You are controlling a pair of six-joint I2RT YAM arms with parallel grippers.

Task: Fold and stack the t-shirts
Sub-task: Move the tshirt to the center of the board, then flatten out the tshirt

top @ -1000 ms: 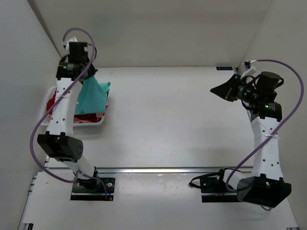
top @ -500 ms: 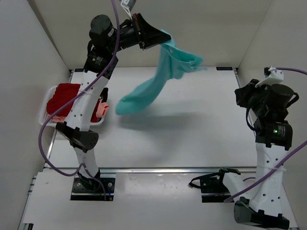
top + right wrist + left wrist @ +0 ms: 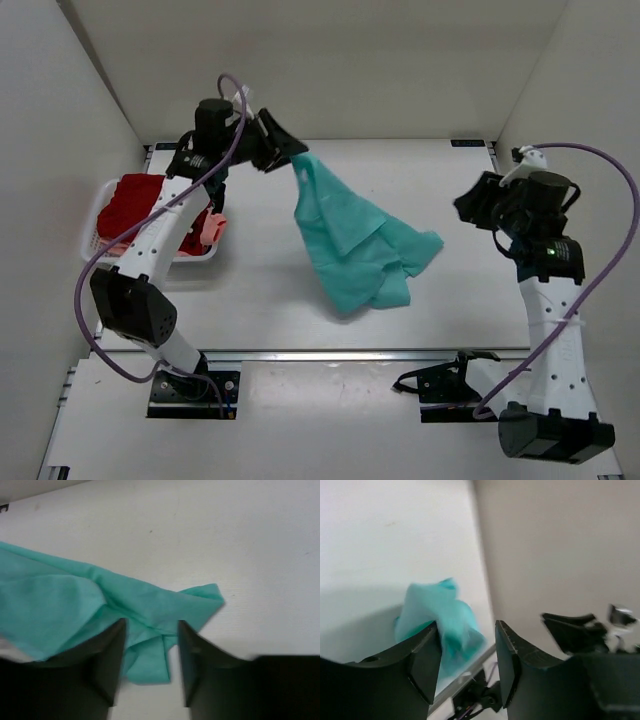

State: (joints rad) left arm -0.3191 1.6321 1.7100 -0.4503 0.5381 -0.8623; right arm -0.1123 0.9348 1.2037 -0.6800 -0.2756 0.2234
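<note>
A teal t-shirt (image 3: 355, 240) lies crumpled on the middle of the table, with one corner still rising toward my left gripper (image 3: 290, 155). In the left wrist view that gripper (image 3: 467, 626) is open, and the teal t-shirt (image 3: 440, 620) shows blurred past its left finger. My right gripper (image 3: 465, 205) hovers at the right of the shirt. It (image 3: 151, 625) is open with nothing between its fingers, and the teal t-shirt (image 3: 60, 605) lies below it. A dark red t-shirt (image 3: 140, 195) and a salmon pink one (image 3: 210, 228) lie in the basket.
A white mesh basket (image 3: 150, 255) stands at the table's left edge, against the left wall. White walls close the table in at the back and on both sides. A metal rail (image 3: 330, 353) with the arm bases runs along the near edge.
My left arm swung the teal shirt out of the basket, up over the table and down onto it. Both grippers have gone from shut to open. The right arm turned toward the shirt.
</note>
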